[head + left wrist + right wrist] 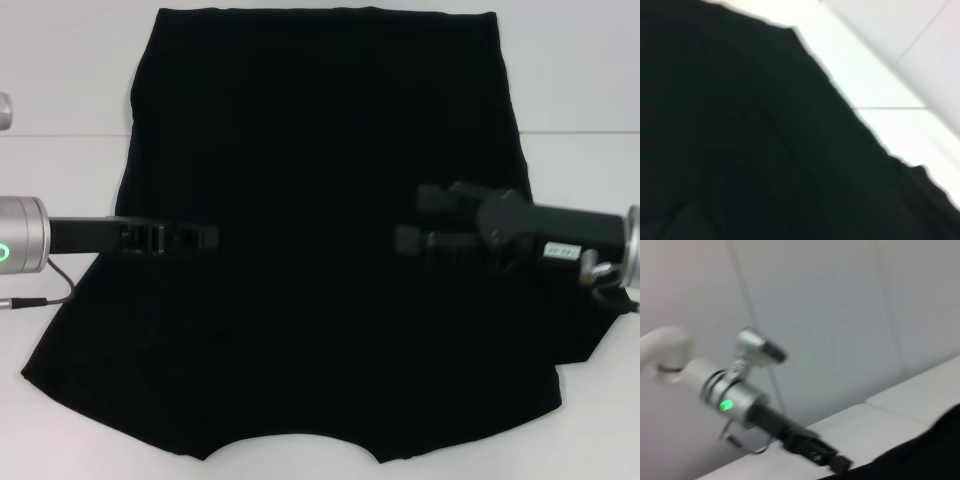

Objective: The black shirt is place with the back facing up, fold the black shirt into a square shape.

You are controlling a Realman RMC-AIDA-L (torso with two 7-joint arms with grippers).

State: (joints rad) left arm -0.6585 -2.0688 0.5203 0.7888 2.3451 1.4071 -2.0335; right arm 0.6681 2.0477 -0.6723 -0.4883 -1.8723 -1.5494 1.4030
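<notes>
1. Black shirt: spread flat over the white table, covering most of the head view. Its straight hem lies at the far edge; its wider end, with a curved cut-out in the middle, lies at the near edge. No lettering shows on the upper face.
2. Shirt outline: narrower at the far end, flaring toward the near corners. One corner lies at the robot's near left, another at the near right under the right arm.
3. Left gripper: reaches in from the robot's left, level with the shirt's middle, over the left half of the cloth. Black fingers against black cloth; whether they are released or clenched cannot be told, nor whether they touch the fabric.
4. Right gripper: reaches in from the robot's right at about the same level, over the right half. Two dark finger parts point toward the shirt's centre, one above the other in the head view; they stand apart and pinch no cloth.
5. The two grippers face each other, well apart, with bare cloth between them.
6. Left wrist view: shirt fabric fills most of the picture, its edge running diagonally against the white surface.
7. Right wrist view: shows the left arm with a green light, its gripper above the table, and a shirt corner.
</notes>
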